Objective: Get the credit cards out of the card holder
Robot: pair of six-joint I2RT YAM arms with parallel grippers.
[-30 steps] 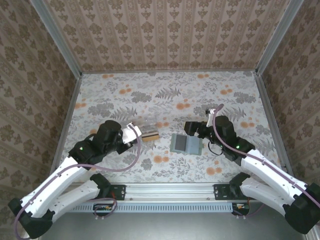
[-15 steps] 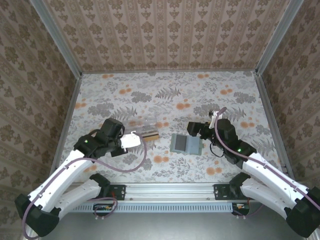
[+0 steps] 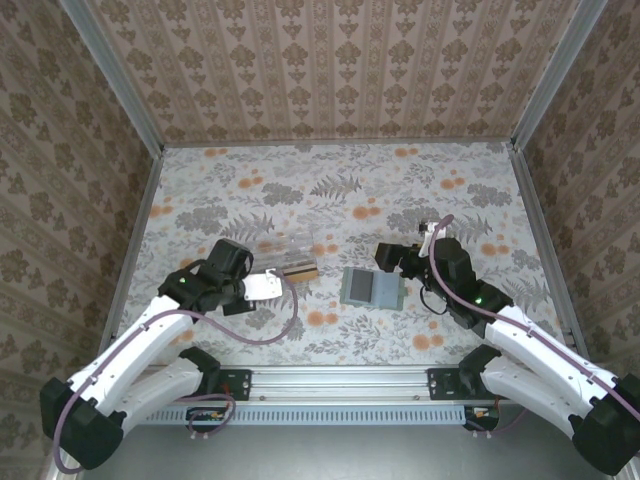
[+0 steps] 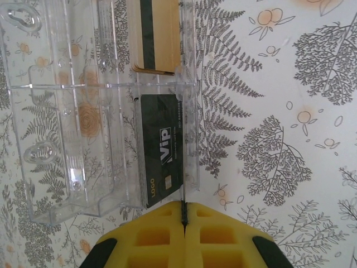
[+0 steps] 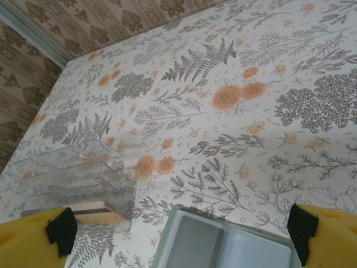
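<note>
Two robot arms reach from the near edge of a floral-patterned counter (image 3: 330, 200). The left fingers (image 4: 156, 237), yellow-padded, are pressed closed with nothing between them and sit just short of the near end of one clear plastic case (image 4: 83, 111). Through the case's clear walls two stacks of cards can be counted. One stack, its top card black and printed "Vip" in white, lies in the compartment nearest the fingers. One stack of tan-orange cards (image 4: 155, 36) with a dark stripe lies in the next compartment beyond, and its edge looks layered. To the right, one card holder (image 3: 372, 287) lies open and flat on the counter between the two arms, well apart from the case, its two blue-grey inner halves facing up. The right fingers (image 5: 329, 229) are spread wide, holding nothing, just beyond the card holder's far right corner. Patterned walls enclose the counter on three sides.
</note>
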